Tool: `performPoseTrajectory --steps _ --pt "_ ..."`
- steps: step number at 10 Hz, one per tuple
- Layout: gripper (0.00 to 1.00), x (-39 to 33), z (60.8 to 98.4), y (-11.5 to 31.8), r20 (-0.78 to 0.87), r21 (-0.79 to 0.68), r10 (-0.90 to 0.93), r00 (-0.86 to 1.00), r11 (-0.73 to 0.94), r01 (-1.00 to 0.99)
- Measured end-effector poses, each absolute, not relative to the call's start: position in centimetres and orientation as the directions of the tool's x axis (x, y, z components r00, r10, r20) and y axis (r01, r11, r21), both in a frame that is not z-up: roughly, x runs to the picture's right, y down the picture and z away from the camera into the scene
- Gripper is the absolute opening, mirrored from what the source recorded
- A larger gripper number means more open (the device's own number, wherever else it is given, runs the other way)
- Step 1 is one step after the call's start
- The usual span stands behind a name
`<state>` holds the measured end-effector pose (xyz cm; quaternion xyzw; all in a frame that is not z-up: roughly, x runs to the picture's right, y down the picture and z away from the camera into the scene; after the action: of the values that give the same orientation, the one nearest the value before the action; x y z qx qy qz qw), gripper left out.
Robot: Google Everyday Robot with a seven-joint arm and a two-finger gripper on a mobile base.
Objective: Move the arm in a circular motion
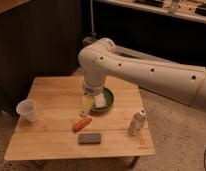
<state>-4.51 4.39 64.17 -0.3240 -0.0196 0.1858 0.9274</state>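
Gripper claw hangs high over the table, in line with the left rim of the green bowl; whether open or closed cannot be told. Arm comes in from the right edge, runs left, bends at a thick elbow and drops straight down to the pale tip. Orange stick lies just below the claw, dark block nearer the front edge. Bottle stands near the right edge, cup at the left edge, well apart. Bare wood between cup and claw.
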Motion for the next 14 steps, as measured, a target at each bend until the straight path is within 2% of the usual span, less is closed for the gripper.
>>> performPoseTrajectory --steps 4,8,11,14 --pt "1.0 -8.0 65.5 2.0 -0.054 -0.635 0.318 0.946 0.721 -0.279" --pt "1.0 -15.3 69.8 -3.3 -0.072 -0.635 0.328 0.942 0.713 -0.297" --pt "1.0 -15.8 72.5 -6.3 -0.16 -0.585 0.415 0.896 0.691 -0.424" --pt "1.0 -13.6 72.7 -6.2 -0.152 -0.597 0.42 0.895 0.682 -0.422"
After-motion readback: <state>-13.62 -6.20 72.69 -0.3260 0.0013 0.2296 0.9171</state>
